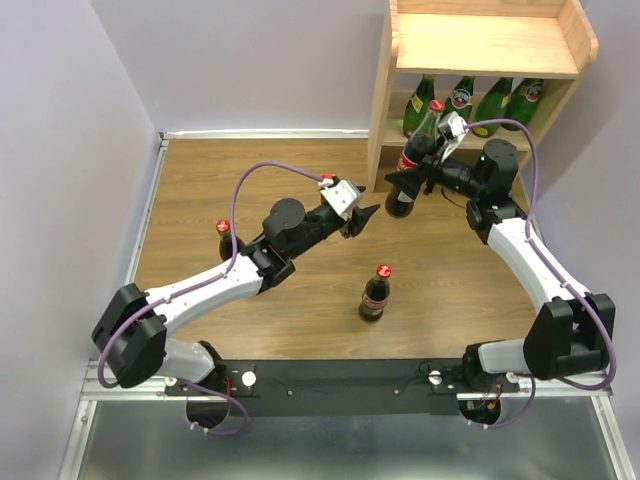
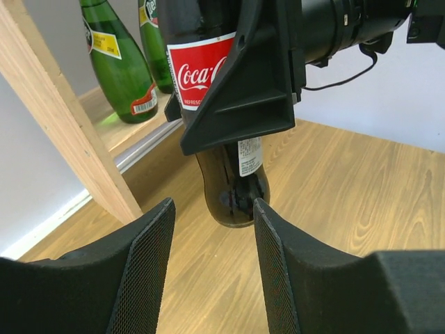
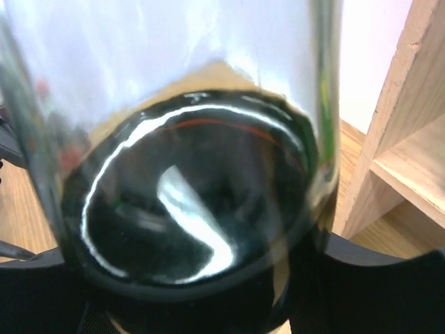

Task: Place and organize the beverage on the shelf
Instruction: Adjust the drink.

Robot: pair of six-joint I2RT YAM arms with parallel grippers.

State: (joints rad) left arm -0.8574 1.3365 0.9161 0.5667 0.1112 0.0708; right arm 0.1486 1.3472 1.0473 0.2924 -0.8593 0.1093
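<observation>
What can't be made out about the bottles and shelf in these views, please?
Top view: the left arm hides the lower body of the dark cola bottle with a red cap beside it.
Top view: the light wooden shelf's top board hides the four green glass bottles' caps.
Left wrist view: the held dark cola bottle's neck is cut off by the top edge.
Right wrist view: that bottle fills the frame, blurred.
</observation>
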